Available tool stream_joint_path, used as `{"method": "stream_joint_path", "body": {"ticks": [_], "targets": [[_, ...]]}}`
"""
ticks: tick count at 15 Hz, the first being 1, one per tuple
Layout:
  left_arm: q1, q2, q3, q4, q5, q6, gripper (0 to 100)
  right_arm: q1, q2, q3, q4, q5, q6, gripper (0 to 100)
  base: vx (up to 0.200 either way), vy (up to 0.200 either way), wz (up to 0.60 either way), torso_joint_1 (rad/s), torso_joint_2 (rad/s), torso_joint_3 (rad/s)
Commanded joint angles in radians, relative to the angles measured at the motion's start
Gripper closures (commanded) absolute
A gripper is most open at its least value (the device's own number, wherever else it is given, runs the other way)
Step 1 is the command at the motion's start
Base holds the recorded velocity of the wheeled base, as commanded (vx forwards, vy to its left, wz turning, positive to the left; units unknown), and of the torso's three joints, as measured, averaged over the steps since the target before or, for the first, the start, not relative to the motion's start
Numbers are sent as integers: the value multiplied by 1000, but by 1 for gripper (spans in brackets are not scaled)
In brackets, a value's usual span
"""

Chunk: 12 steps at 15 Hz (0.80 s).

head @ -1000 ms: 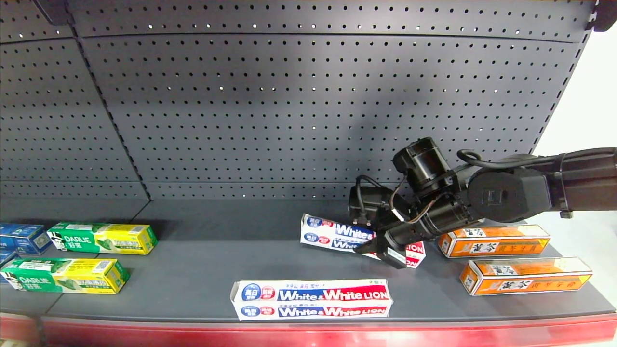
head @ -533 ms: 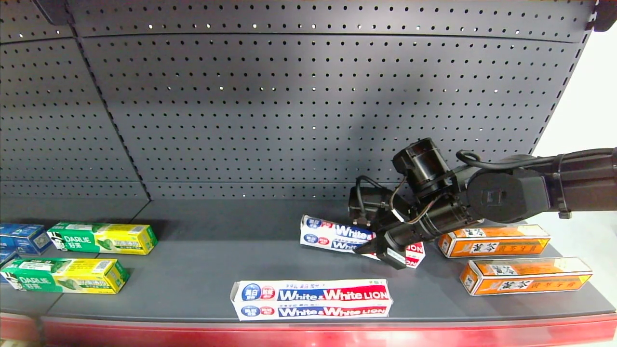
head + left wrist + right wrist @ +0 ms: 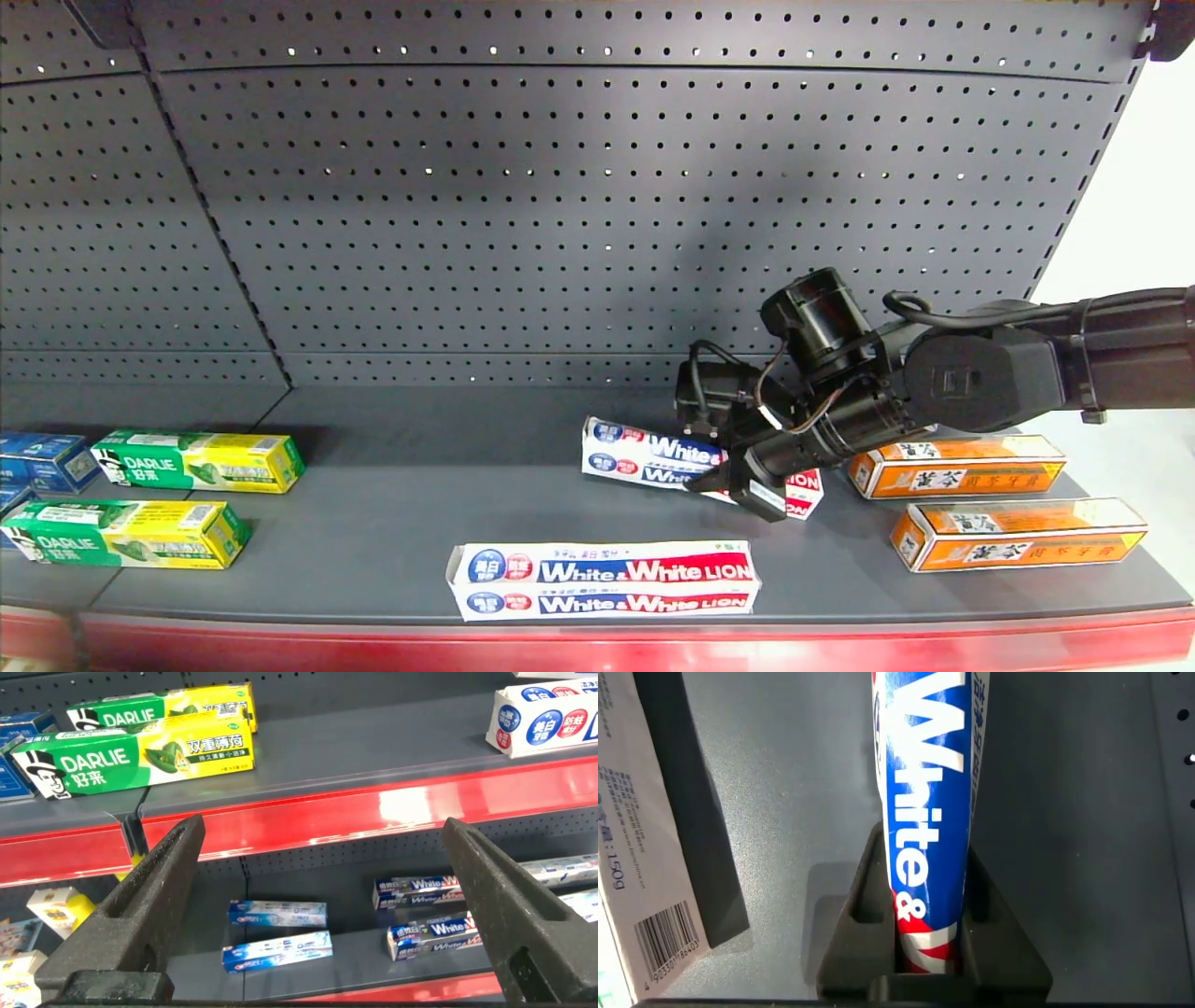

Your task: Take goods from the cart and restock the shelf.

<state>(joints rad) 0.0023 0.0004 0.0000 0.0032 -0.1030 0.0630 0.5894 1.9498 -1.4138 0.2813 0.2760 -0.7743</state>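
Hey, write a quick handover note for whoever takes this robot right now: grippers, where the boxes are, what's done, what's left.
Right gripper: shut on a white toothpaste box, low at the shelf, angled, beside the orange boxes.
Left gripper: open, empty, facing the shelf front.
Done: another white box lies at the front.
Left: probably straighten the held box, release, withdraw, then bring more goods.

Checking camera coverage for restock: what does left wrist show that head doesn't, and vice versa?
Left wrist adds: left gripper, jaws open, and the lower shelf with light-blue toothpaste boxes. Head adds: right gripper shut on the rear white toothpaste box, plus two orange boxes. Both: green-yellow toothpaste boxes, front white toothpaste box, red shelf edge.
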Motion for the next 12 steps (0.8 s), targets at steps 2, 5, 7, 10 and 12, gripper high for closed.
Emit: {"method": "stream_joint_path", "body": {"ticks": [2, 5, 7, 10, 12], "targets": [[1, 0, 0, 0, 0, 0, 0, 1, 0, 1, -2, 2, 1, 0, 0, 0, 0, 0, 0, 0], [1, 0, 0, 0, 0, 0, 0, 0, 0, 1, -2, 2, 1, 0, 0, 0, 0, 0, 0, 0], [1, 0, 0, 0, 0, 0, 0, 1, -3, -2, -10, 0, 24, 0, 0, 0, 0, 0, 0, 0], [1, 0, 0, 0, 0, 0, 0, 1, -14, -8, -14, 0, 55, 0, 0, 0, 0, 0, 0, 0], [1, 0, 0, 0, 0, 0, 0, 1, -23, -14, -34, 2, 98, 0, 0, 0, 0, 0, 0, 0]]}}
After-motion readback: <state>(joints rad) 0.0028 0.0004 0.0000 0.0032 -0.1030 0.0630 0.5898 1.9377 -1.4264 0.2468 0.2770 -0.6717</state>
